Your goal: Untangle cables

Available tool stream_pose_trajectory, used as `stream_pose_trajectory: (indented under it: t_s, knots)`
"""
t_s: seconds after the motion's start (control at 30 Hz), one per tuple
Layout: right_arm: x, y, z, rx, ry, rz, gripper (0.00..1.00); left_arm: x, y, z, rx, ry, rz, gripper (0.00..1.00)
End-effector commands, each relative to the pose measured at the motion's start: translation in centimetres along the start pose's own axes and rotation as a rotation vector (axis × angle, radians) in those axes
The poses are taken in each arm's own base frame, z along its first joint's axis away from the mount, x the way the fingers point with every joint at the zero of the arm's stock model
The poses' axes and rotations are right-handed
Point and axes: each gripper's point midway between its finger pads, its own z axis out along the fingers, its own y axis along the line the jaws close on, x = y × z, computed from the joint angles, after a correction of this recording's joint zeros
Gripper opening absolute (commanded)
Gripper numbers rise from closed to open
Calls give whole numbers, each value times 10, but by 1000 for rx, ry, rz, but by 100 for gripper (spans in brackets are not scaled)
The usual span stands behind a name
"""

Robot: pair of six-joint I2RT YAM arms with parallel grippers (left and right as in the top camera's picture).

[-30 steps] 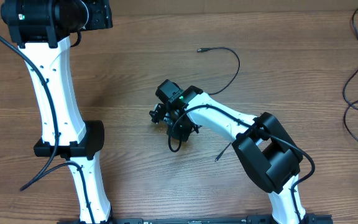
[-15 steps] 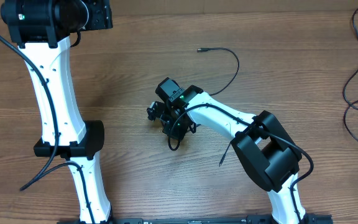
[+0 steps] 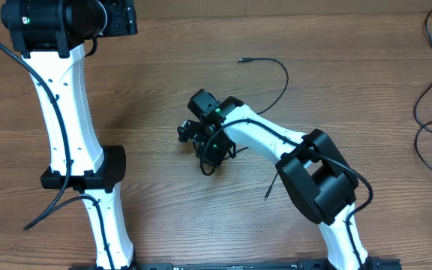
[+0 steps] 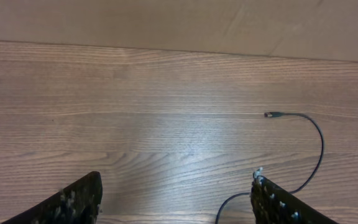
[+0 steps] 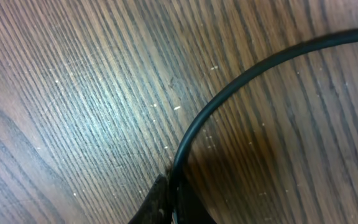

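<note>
R fingers [image 5: 160, 202]: pinched tight on the centre cable [image 5: 241, 74], no gap showing. The cord leaves the tips toward 1 o'clock in the wrist view, lying on the wood. From overhead the R gripper [image 3: 189, 135] sits near table centre, pointing approx 9 o'clock. A small loop of the arm's own cable hangs just at 5 o'clock of the gripper, under the wrist. The centre cable passes beneath the R arm [image 3: 265, 142], and a long arc comes out toward 1 o'clock and ends in its plug [image 3: 241, 60]. A loose strand end shows at 4 o'clock by the arm's elbow; can't tell if it's the same cord.

L fingers [image 4: 73, 202]: spread wide, nothing btwn them but bare table [image 4: 166, 93]. L gripper [image 4: 176, 208] hangs over the wood at approx 11 o'clock of the table. Its wrist cam sees the plug + arc at 2 o'clock, well apart.

Second cable [image 3: 426, 90]: loose squiggle at the table's 3 o'clock edge, well apart from both grippers.
</note>
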Motion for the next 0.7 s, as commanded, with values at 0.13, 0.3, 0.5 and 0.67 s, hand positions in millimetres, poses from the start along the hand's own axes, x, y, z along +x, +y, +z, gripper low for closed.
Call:
stream_pose_trajectory:
  t_s: [0.13, 0.3, 0.5, 0.67]
  knots:
    - [33, -20, 39, 55, 192, 32, 4, -2, -4, -12, 9, -24, 26, 77]
    - [14, -28, 21, 97, 160, 21, 4, -2, -4, -12, 9, -24, 26, 77]
    - [-14, -34, -5, 124, 96, 11, 4, -2, -3, -12, 5, -24, 26, 77]
    - [-37, -42, -32, 153, 33, 9, 4, -2, -4, -12, 6, -24, 29, 77]
